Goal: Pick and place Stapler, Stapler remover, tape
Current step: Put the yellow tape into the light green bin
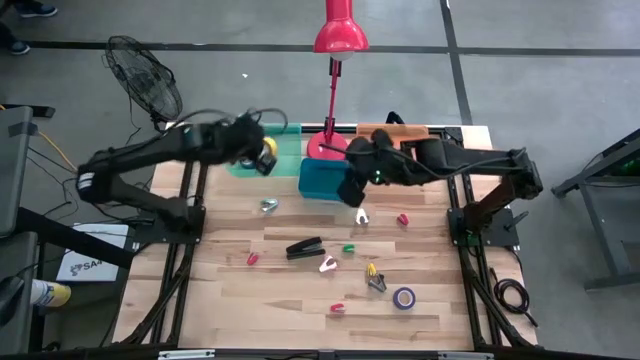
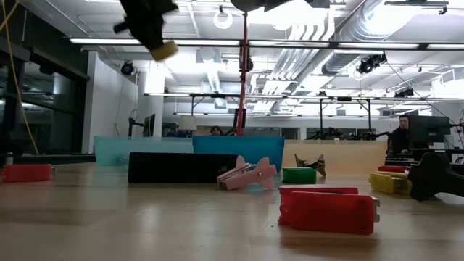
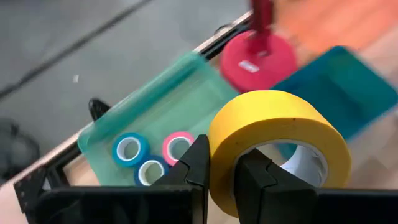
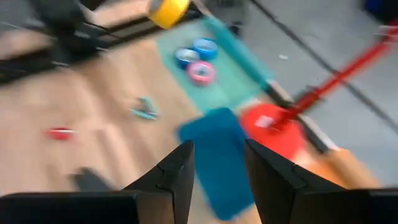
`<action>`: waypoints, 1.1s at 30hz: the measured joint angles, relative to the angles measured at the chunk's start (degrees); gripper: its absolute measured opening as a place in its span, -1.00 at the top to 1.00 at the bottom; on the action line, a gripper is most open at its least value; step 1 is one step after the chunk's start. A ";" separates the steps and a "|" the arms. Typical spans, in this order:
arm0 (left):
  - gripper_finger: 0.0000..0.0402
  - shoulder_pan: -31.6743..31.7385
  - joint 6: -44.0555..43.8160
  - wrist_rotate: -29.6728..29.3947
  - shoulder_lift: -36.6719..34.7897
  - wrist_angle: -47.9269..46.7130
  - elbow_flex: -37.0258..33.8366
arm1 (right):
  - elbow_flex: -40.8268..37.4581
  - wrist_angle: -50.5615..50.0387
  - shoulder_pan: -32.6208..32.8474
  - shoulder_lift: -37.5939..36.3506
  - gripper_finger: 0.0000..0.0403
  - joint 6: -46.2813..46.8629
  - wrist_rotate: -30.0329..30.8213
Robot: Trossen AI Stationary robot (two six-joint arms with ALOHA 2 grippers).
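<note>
- Above the green tray (image 1: 285, 150) at the tabletop's far edge: left tool (image 3: 217, 180) clamped shut on the yellow tape (image 3: 273, 134), held aloft.
- Three rolls already lie in that tray.
- Best move: centre over a bare patch, lower, then release.
- Right tool (image 4: 217, 165) part open, empty, over the blue bin (image 1: 325, 178).
- Tray floor under the roll unseen.

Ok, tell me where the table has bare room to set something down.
Bare wood: left side, from the red staple remover out to the table edge, and the near strip below the purple tape. Crowded: the middle, with staple removers, and the back by the teal bin.
</note>
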 joint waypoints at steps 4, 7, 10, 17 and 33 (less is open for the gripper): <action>0.83 10.95 2.99 8.16 5.37 3.53 0.00 | 0.00 -5.76 -4.03 0.02 0.35 -0.64 1.62; 0.83 18.48 4.09 15.55 9.92 7.41 0.01 | 0.00 -10.71 -8.02 0.02 0.35 -2.18 1.29; 0.83 24.27 3.98 19.03 14.74 9.37 0.04 | 0.00 -13.57 -12.01 0.03 0.35 -3.68 1.04; 0.83 31.17 3.34 24.82 25.60 9.83 0.02 | 0.00 -15.28 -19.27 0.09 0.35 -10.39 0.43; 0.83 31.14 -3.78 14.50 34.49 11.66 0.00 | 0.00 -13.08 -30.89 0.09 0.35 -23.47 -10.00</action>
